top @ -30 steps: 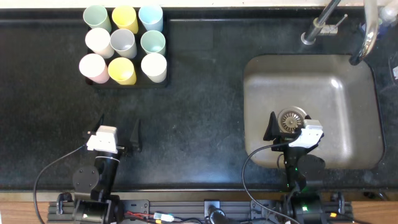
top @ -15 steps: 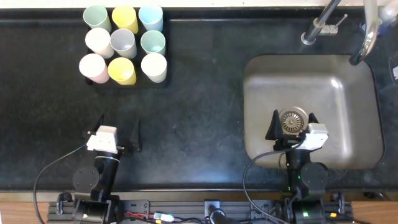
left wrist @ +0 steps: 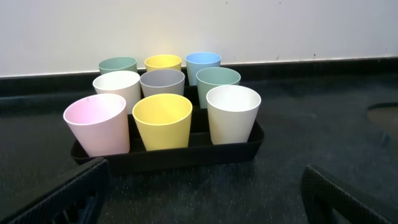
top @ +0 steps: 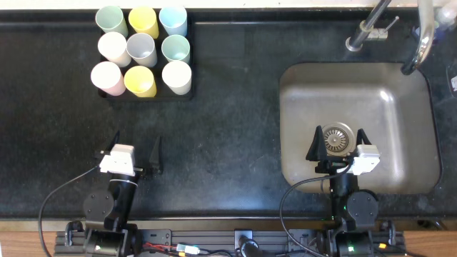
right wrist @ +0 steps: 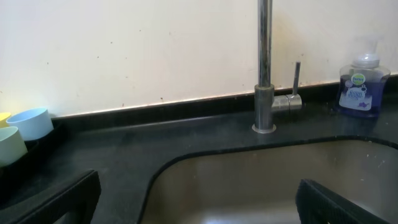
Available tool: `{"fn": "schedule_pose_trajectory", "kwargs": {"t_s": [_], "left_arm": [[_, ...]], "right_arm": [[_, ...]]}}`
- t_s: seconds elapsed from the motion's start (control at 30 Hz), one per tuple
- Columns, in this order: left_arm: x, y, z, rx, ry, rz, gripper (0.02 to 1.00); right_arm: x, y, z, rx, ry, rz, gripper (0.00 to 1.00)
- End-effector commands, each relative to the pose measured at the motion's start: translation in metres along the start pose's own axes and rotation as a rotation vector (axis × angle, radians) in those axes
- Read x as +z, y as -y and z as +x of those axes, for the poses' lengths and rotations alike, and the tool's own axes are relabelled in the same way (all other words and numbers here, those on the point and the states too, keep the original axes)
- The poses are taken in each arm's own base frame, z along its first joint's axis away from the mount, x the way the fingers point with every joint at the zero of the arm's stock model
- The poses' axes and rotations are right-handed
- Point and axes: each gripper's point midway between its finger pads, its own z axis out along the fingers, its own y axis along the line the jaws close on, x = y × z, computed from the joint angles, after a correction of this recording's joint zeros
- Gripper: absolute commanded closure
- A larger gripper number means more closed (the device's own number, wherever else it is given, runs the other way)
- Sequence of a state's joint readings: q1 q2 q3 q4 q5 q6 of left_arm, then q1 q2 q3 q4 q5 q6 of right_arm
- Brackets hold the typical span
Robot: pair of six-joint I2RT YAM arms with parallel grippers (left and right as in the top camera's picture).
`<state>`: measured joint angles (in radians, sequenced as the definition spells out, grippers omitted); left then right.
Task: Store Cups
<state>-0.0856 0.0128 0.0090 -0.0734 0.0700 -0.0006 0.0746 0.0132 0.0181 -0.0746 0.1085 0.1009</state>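
L tool (top: 136, 146) and R tool (top: 337, 145) both spread apart, L over speckled black surface (top: 228, 128), R at rounded steel sink (top: 400, 114); farther back, nine smooth tapered cups (left wrist: 162, 83) stand upright in rectangular black tray (left wrist: 186, 157).

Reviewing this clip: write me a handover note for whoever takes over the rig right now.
Left gripper: fingers open, empty, above the counter near its own base.
Right gripper: fingers open, empty, above the sink, near side.
Cups: nine, upright, three rows of three in the black tray at the counter's back left.
Done: every visible cup sits in the tray.
Left: apparently nothing; no loose cup visible on counter or in sink.
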Motion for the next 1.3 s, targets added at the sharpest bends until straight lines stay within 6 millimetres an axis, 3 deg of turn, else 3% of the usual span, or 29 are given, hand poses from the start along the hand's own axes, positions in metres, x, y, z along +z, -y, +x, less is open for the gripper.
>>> {"fn": "schedule_pose_trajectory", "kwargs": {"t_s": [0.03, 1.03, 1.3], "left_arm": [[-0.0005, 0.0012, -0.0008, -0.014, 0.005, 0.004, 0.02], [-0.0005, 0.0012, -0.0008, -0.014, 0.005, 0.004, 0.018], [-0.0005, 0.0012, -0.0007, -0.014, 0.005, 0.004, 0.018]], "right_arm": [[0.0001, -0.0021, 0.0036, -0.001, -0.001, -0.012, 0.001], [0.0001, -0.0019, 0.0036, -0.005, -0.001, -0.011, 0.003], [0.0002, -0.0019, 0.0037, -0.09, -0.001, -0.011, 0.003]]}}
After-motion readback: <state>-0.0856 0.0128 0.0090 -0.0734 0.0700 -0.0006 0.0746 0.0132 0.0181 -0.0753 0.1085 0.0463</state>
